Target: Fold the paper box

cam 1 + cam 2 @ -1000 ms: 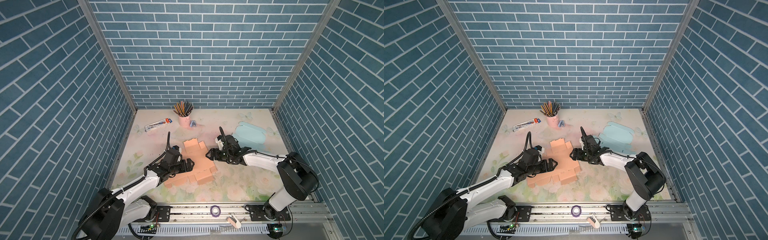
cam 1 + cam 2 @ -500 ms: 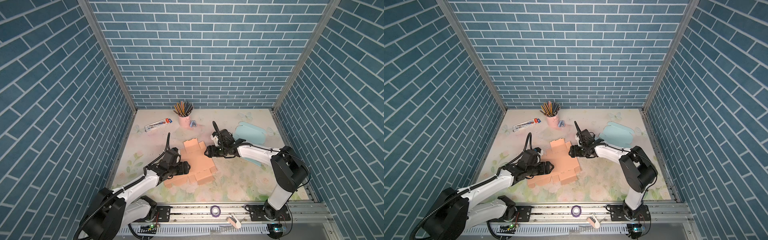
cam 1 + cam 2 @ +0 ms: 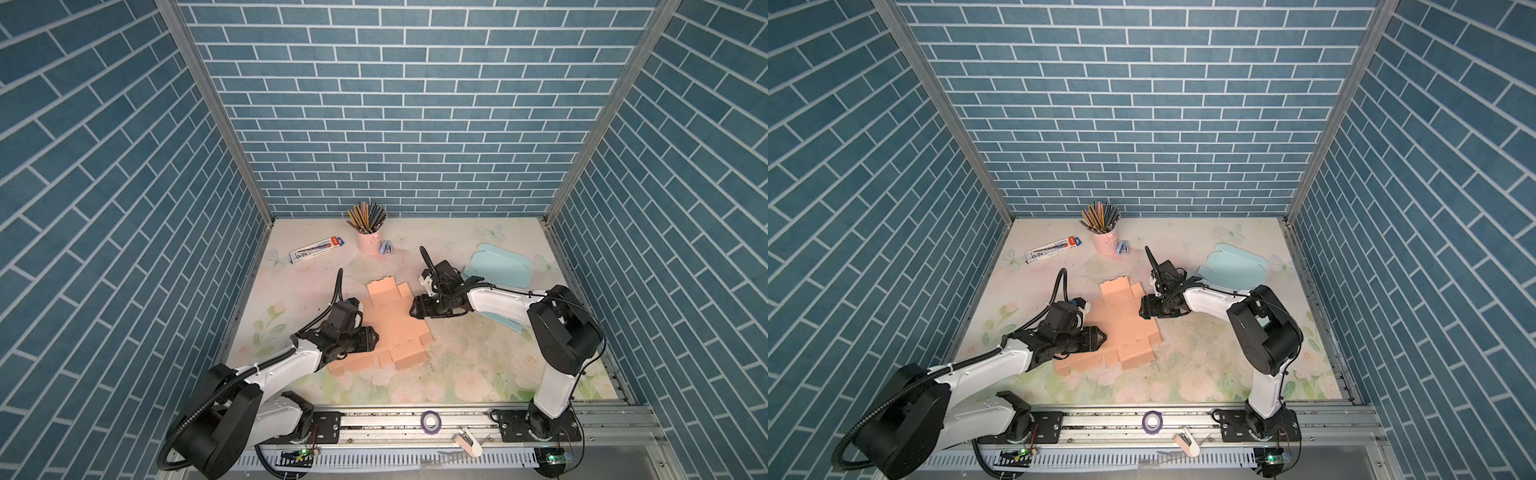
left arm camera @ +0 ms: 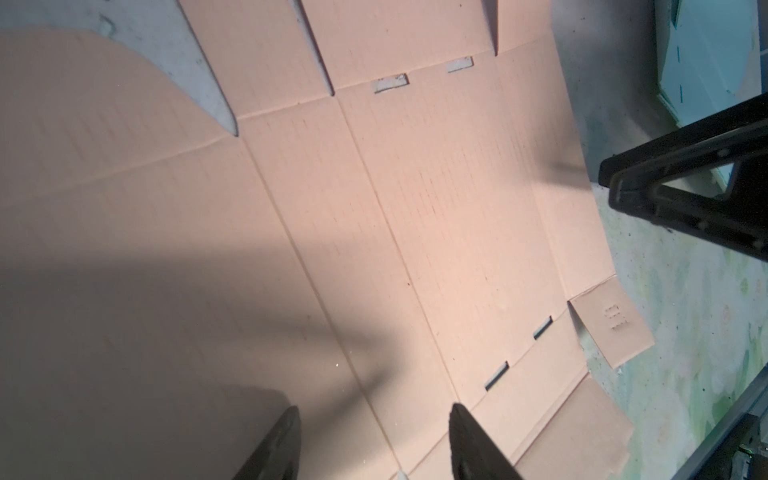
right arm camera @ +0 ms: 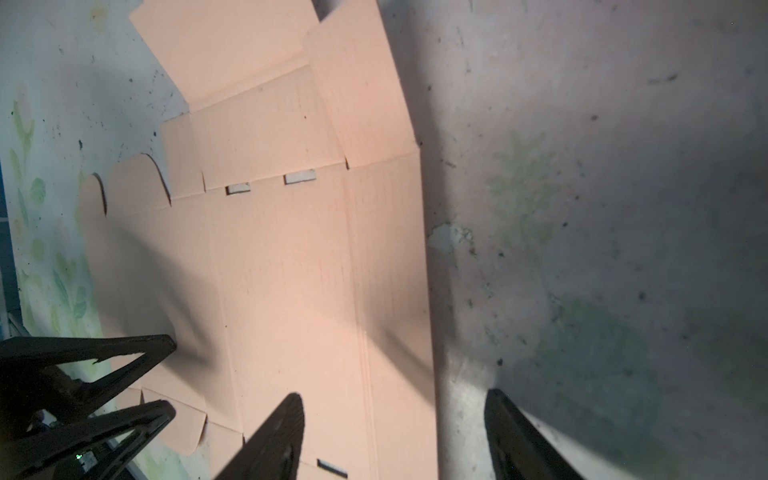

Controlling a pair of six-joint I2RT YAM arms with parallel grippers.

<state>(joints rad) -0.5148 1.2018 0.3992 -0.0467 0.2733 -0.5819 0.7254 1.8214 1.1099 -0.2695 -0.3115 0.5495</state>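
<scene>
The paper box (image 3: 395, 328) (image 3: 1121, 328) is a flat peach cardboard blank lying unfolded mid-table in both top views. My left gripper (image 3: 372, 338) (image 3: 1102, 336) hovers low over its left part. In the left wrist view this left gripper (image 4: 374, 415) is open, with bare cardboard (image 4: 374, 208) under the gap. My right gripper (image 3: 413, 309) (image 3: 1144, 311) sits at the blank's right edge. In the right wrist view that right gripper (image 5: 395, 399) is open and straddles the edge: one finger (image 5: 282, 432) is over cardboard (image 5: 291, 270), the other over bare table.
At the back stand a pink cup of pencils (image 3: 368, 237), a small blue stapler (image 3: 386, 248) and a flat pen box (image 3: 318, 249). A light blue unfolded box (image 3: 500, 270) lies behind the right arm. A tape roll (image 3: 430, 420) rests on the front rail.
The right arm's elbow has swung inward while its gripper stayed at the blank's right edge. Both grippers' jaws stand narrower than before. The blank has not moved.
</scene>
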